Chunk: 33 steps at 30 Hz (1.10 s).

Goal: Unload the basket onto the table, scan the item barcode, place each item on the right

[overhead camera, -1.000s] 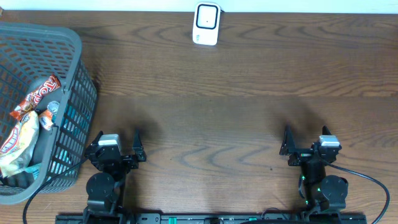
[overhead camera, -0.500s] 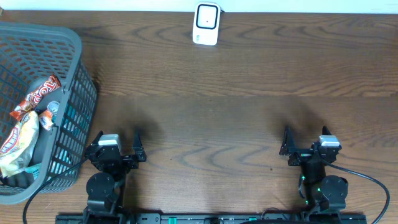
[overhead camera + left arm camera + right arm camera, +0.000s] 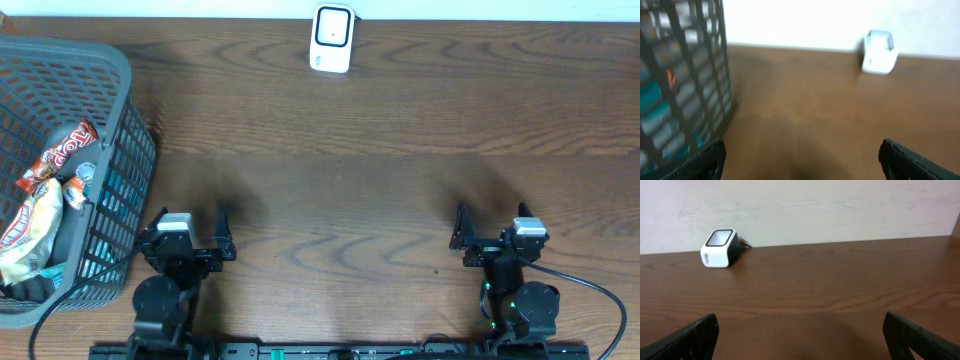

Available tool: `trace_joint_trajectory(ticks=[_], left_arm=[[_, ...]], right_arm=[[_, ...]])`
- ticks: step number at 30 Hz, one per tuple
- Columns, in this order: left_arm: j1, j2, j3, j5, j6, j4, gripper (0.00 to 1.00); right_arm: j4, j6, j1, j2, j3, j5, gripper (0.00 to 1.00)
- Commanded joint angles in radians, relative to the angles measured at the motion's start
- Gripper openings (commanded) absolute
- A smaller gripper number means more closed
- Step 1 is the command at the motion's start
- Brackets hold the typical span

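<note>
The red crinkly foil snack packet (image 3: 62,152) is lying inside the grey plastic mesh basket (image 3: 118,68) at the left of the brown wooden table (image 3: 360,170), well apart from the white box-shaped scanner (image 3: 332,38) at the far edge. The left end effector (image 3: 190,222) and the right end effector (image 3: 490,222) are both standing wide, holding nothing. The packet is likely light, soft and slippery, so pinching a flat sealed end seems safest.
</note>
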Motion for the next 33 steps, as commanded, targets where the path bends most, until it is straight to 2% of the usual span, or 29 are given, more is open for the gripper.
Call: trace_joint_trajectory(ticks=[1, 12, 17, 24, 30, 33], left_arm=[[0.0, -0.001, 0.116, 0.079, 0.005, -0.024, 0.98], [0.0, 0.089, 0.415, 0.078, -0.032, -0.196, 0.98], [0.0, 0.217, 0.578, 0.078, -0.032, -0.32, 0.98], [0.0, 0.452, 0.848, 0.087, -0.032, -0.577, 0.98], [0.0, 0.542, 0.89, 0.236, -0.032, -0.703, 0.98], [0.0, 0.571, 0.89, 0.282, -0.031, -0.708, 0.98]], right_arm=[[-0.003, -0.009, -0.003, 0.0, -0.002, -0.003, 0.99], [-0.003, -0.009, -0.003, 0.0, -0.002, -0.003, 0.99], [-0.003, -0.009, -0.003, 0.0, -0.002, -0.003, 0.99], [-0.003, -0.009, -0.003, 0.0, -0.002, -0.003, 0.99], [-0.003, -0.009, -0.003, 0.0, -0.002, -0.003, 0.99], [-0.003, -0.009, -0.003, 0.0, -0.002, -0.003, 0.99]])
